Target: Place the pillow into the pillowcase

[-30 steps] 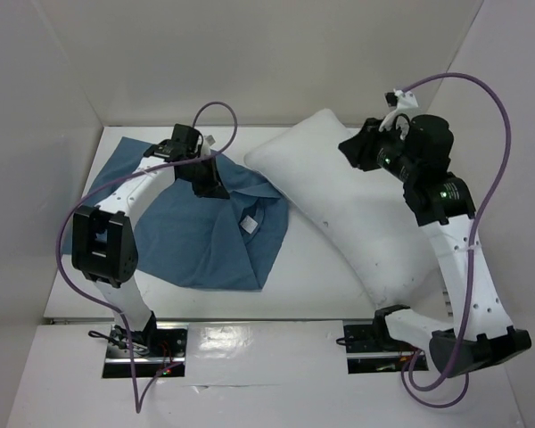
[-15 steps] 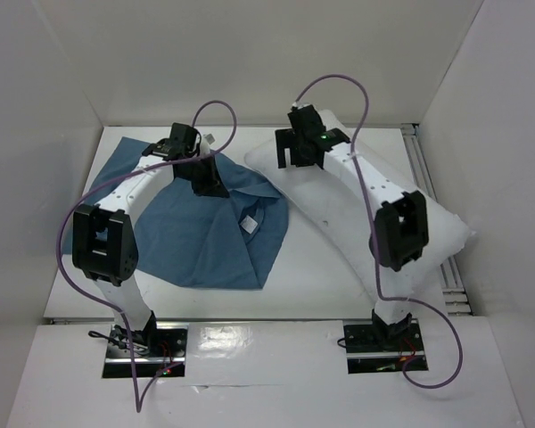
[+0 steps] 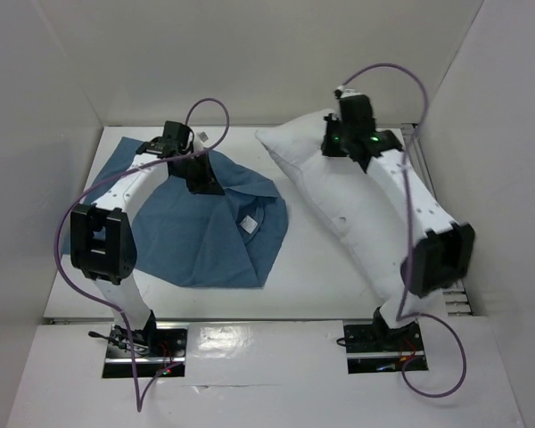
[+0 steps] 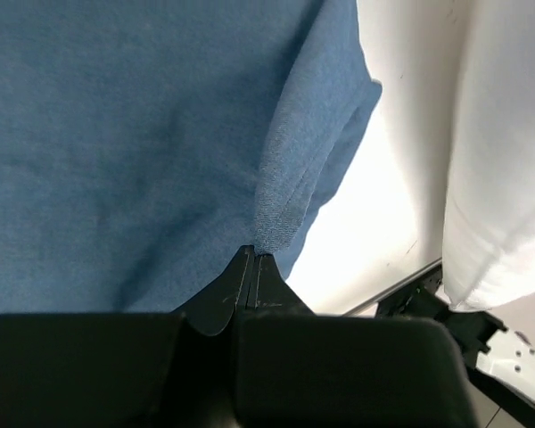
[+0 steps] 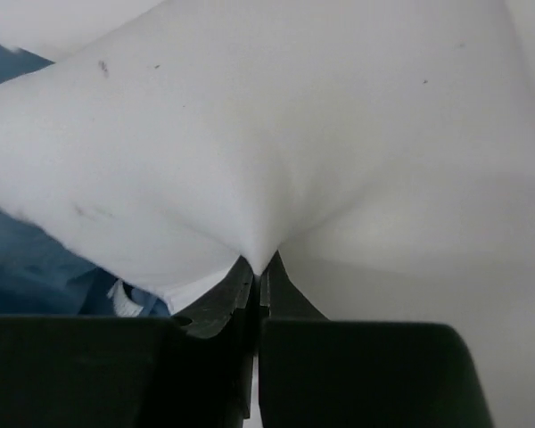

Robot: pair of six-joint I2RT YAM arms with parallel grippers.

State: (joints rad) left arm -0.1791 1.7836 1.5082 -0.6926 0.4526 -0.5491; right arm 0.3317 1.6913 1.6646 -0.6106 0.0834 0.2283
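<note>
Blue pillowcase (image 3: 205, 232) cloth, spread toward the far left corner of the counter (image 3: 312, 281), is nipped in my left pincer (image 4: 254, 256), likely to lift its mouth open. My right pincer (image 5: 259, 264) is clamped on the pillow (image 3: 366, 223) near the far end, ready to drag it across.

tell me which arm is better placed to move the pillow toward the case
Right, probably: the right pincer is shut on a pinch of the pillow; the left pincer pinches a fold of the pillowcase.
</note>
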